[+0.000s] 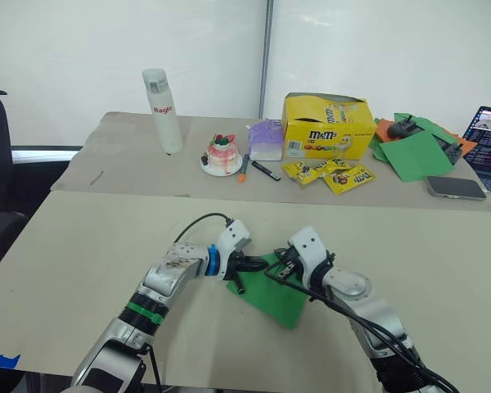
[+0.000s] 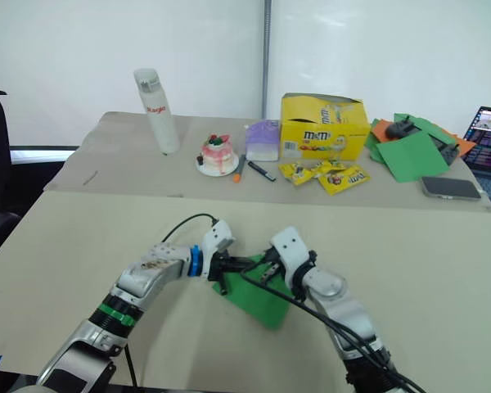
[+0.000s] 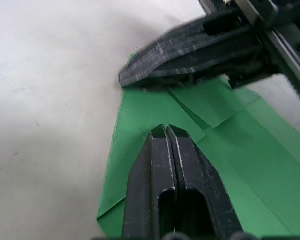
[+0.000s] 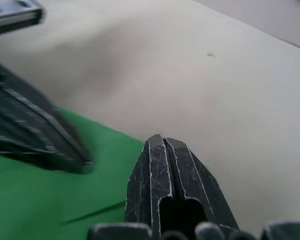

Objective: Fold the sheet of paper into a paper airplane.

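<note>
A: Left wrist view is showing flaps creased on the sheet of paper (image 3: 230, 150); head views aren't resolving them.
B: Left end effector (image 3: 165, 131) and right end effector (image 4: 162, 141) are both clenched, grasping nothing, over the paper lying on the beige bench (image 1: 82, 246). White wall (image 1: 106, 49) is sitting behind.

The right end effector (image 3: 190, 50) is blurred in the left wrist view — the sheet of paper (image 3: 250, 165) runs off-frame.
</note>
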`<action>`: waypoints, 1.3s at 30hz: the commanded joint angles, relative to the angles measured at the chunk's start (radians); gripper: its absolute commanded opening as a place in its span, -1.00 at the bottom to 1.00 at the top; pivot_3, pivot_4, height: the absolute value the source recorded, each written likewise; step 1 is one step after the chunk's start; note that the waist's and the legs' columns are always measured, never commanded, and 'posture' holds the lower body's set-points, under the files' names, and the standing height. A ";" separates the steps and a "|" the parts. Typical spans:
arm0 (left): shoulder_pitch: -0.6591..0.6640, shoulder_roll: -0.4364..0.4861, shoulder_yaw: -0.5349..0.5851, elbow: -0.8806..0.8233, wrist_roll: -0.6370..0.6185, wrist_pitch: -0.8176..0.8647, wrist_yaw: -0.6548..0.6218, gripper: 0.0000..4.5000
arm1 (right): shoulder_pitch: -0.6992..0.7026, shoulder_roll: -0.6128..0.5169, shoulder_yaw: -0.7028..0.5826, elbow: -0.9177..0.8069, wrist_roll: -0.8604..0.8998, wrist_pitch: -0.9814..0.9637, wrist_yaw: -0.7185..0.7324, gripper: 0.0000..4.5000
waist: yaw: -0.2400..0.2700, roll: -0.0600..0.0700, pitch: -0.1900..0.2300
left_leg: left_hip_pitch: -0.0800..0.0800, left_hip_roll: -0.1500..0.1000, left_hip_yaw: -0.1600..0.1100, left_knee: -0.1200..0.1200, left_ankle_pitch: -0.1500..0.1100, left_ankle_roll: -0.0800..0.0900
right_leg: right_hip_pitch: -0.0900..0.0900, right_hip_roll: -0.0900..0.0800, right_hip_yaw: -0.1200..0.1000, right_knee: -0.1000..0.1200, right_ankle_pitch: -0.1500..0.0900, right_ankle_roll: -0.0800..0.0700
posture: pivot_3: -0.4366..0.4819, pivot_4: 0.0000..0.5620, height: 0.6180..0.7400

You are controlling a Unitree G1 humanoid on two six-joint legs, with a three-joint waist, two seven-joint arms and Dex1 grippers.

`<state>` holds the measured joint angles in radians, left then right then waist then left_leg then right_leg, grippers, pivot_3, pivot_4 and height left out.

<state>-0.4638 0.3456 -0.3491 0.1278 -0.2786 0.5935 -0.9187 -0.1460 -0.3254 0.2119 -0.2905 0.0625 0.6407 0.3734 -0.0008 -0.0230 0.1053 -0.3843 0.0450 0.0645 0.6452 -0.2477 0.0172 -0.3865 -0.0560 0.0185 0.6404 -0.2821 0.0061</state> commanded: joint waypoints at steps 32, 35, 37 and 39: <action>-0.021 0.036 0.138 0.000 -0.002 -0.030 0.043 -0.98 | -0.038 0.042 0.061 -0.028 0.032 0.084 0.035 -1.00 | -0.005 0.000 0.000 | -0.001 0.001 0.000 0.000 0.000 0.000 | -0.001 0.000 -0.001 0.000 0.000 0.000 | -0.05 -0.47 0.70; -0.023 0.011 0.078 0.019 0.027 -0.079 0.011 -0.98 | -0.033 0.034 0.049 -0.039 0.026 0.078 0.028 -1.00 | -0.005 0.000 0.000 | -0.001 0.000 0.000 0.000 0.000 0.000 | -0.001 0.000 0.000 0.000 0.000 0.000 | -0.05 -0.47 0.70; -0.026 -0.004 0.059 0.027 0.031 -0.097 -0.010 -0.98 | -0.028 0.029 0.039 -0.049 0.025 0.080 0.024 -1.00 | -0.004 0.000 0.000 | -0.001 0.000 0.000 -0.001 0.000 0.000 | -0.001 0.000 0.000 -0.001 0.000 0.000 | -0.05 -0.47 0.70; -0.025 -0.002 0.025 0.034 0.055 -0.120 -0.034 -0.98 | -0.022 0.028 0.027 -0.062 0.026 0.083 0.017 -1.00 | -0.005 0.000 0.000 | -0.002 0.000 0.000 0.000 0.000 0.000 | -0.001 0.000 -0.001 -0.001 0.000 0.000 | -0.05 -0.47 0.70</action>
<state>-0.4776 0.3396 -0.3150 0.1724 -0.2367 0.5026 -0.9302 -0.1764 -0.2894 0.2623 -0.3224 0.0922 0.7236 0.4038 -0.0057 -0.0229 0.1054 -0.3861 0.0452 0.0647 0.6446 -0.2477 0.0173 -0.3880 -0.0561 0.0181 0.6397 -0.2821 0.0059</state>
